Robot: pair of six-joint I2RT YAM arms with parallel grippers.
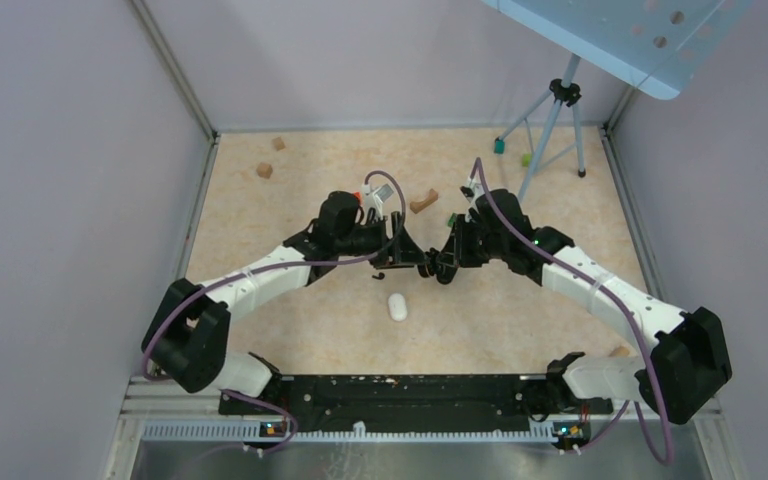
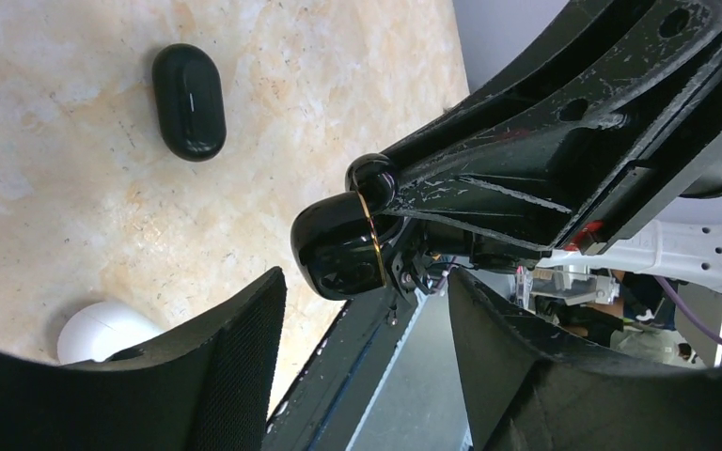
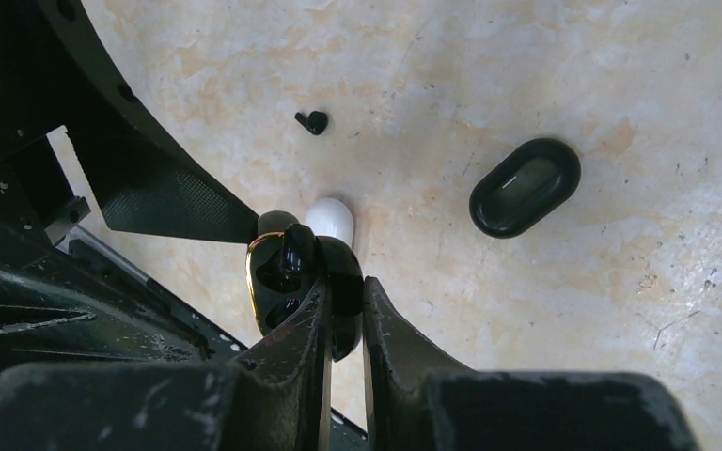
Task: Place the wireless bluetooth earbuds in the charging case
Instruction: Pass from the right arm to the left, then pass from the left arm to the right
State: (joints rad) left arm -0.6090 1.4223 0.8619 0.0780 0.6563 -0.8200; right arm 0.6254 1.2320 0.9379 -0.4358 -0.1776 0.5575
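Note:
My right gripper (image 3: pixel 346 287) is shut on a glossy black charging case (image 3: pixel 277 287) with a gold rim, held above the table with its open face sideways. One black earbud (image 3: pixel 291 252) sits in the case's upper well, and in the left wrist view it shows as a round knob (image 2: pixel 371 178) at the case (image 2: pixel 337 252) rim. A second small black earbud (image 3: pixel 313 121) lies loose on the table (image 1: pixel 378 275). My left gripper (image 2: pixel 365 310) is open just in front of the case, with nothing between its fingers. Both grippers meet mid-table (image 1: pixel 422 262).
A black oval capsule (image 3: pixel 525 187) lies on the table, also in the left wrist view (image 2: pixel 189 101). A white oval object (image 1: pixel 397 306) rests just below the grippers. Small wooden blocks (image 1: pixel 264 170) and a tripod (image 1: pixel 558 120) stand toward the back.

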